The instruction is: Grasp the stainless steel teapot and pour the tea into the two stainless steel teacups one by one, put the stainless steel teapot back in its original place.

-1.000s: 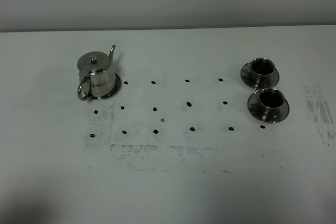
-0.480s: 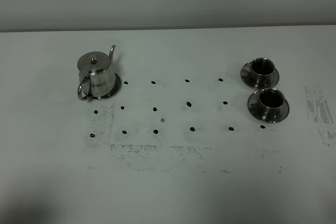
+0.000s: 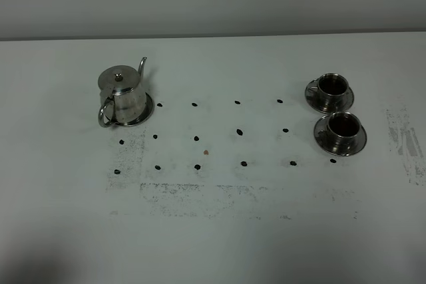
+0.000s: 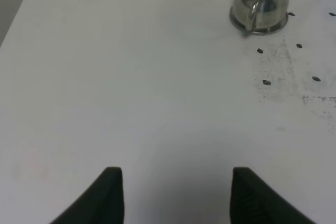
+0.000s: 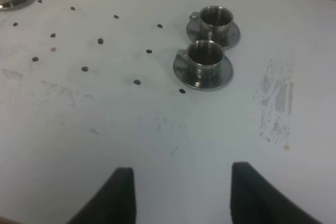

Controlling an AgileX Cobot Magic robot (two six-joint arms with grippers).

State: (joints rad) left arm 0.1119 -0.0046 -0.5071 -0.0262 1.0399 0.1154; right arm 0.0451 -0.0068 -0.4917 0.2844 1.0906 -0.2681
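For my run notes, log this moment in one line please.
stage: before grasp | teapot: upright on table, untouched | two cups: on saucers, right side | left gripper: fingers apart, empty | right gripper: empty

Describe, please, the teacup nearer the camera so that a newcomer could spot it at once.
On the white table, look to the right end of the grid of black dots, where two steel teacups on saucers stand close together. The one meant is the front teacup, nearer the camera. The other teacup stands behind it, closer to the wall.
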